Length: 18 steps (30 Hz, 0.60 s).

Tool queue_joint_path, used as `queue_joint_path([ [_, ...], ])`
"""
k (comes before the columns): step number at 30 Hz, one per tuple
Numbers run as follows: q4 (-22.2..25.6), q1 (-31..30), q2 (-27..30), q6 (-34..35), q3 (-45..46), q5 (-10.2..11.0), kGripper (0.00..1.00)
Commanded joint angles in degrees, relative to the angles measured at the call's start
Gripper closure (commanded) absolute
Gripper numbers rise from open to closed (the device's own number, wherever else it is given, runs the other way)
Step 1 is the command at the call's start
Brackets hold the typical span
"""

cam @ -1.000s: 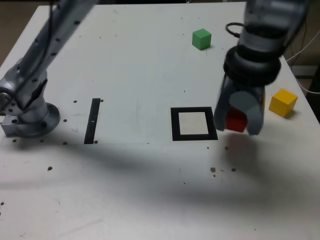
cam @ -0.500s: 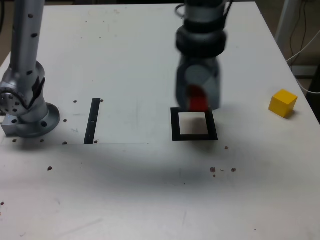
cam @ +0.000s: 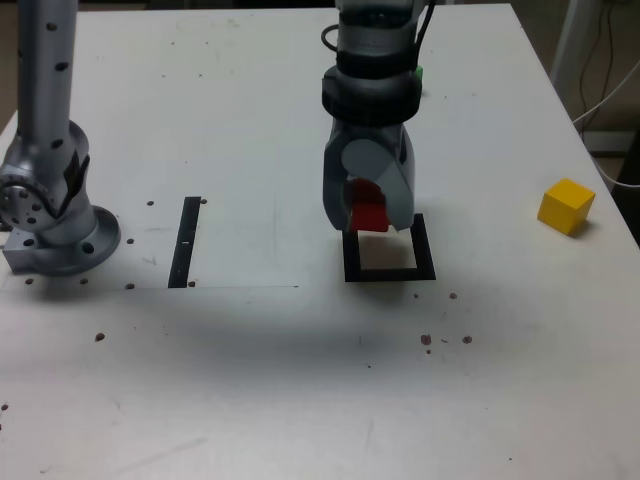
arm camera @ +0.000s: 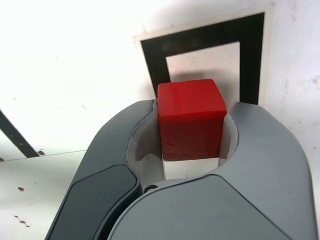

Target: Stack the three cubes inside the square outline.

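One red cube — pinched in the gripper — hangs over the square outline's pale centre.

claw pointing down, clamped on load

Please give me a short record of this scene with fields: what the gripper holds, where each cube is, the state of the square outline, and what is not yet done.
gripper: shut on the red cube, its fingers on two opposite sides
red cube place: above the square outline, at its far edge, not set down
square outline: no cube on its pale centre
yellow cube: on the table, at the exterior view's right, apart from the outline
green cube: only a small edge shows behind the arm
not yet done: no cube is stacked
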<state>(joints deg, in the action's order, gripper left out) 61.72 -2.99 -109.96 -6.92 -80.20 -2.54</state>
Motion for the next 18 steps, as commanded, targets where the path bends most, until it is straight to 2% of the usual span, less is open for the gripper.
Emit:
queue_joint_path([
  [1, -0.9, 0.1, -0.5, -0.5, 0.2, -0.7, 0.74],
  [5, -2.9, 0.1, -1.6, -1.2, 0.6, -1.9, 0.74],
  [12, -4.9, 0.1, -3.2, -1.3, 1.4, -2.0, 0.73],
  [15, -5.1, 0.1, -3.5, -1.3, 1.4, -1.9, 0.67],
  [18, -4.4, 0.1, -3.7, -1.3, 0.9, -1.7, 0.54],
])
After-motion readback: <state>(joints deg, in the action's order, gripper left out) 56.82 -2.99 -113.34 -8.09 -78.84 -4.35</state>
